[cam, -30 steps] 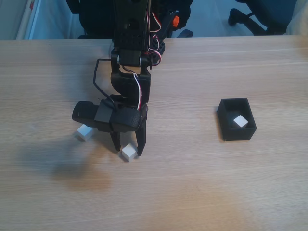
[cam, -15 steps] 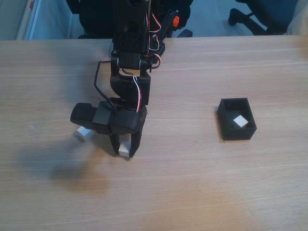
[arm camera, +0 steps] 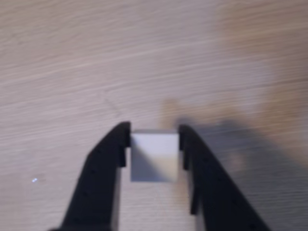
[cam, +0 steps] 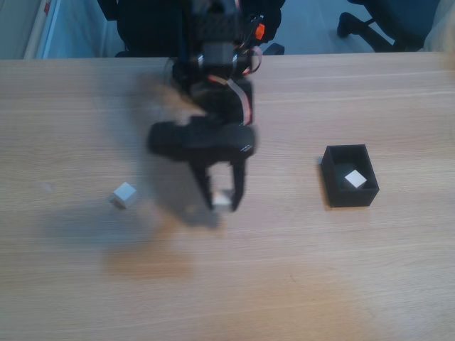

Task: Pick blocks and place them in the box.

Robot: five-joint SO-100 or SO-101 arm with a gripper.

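My black gripper [cam: 222,202] hangs over the middle of the wooden table, shut on a white block [cam: 224,199]. The wrist view shows that block [arm camera: 154,156] clamped between both fingers, lifted above the wood, with my gripper [arm camera: 154,139] around it. A second white block [cam: 125,195] lies on the table to the left in the fixed view. The black box [cam: 349,175] stands at the right, open-topped, with another white block [cam: 355,179] inside it. The arm is motion-blurred.
The arm's base [cam: 213,42] stands at the table's far edge. Office chair bases [cam: 370,25] sit on the floor beyond the table. Bare wood lies between my gripper and the box.
The gripper closed on the block at the left-centre, lifted it and swung right toward the box. The left block is now uncovered; the box and its block have not moved.
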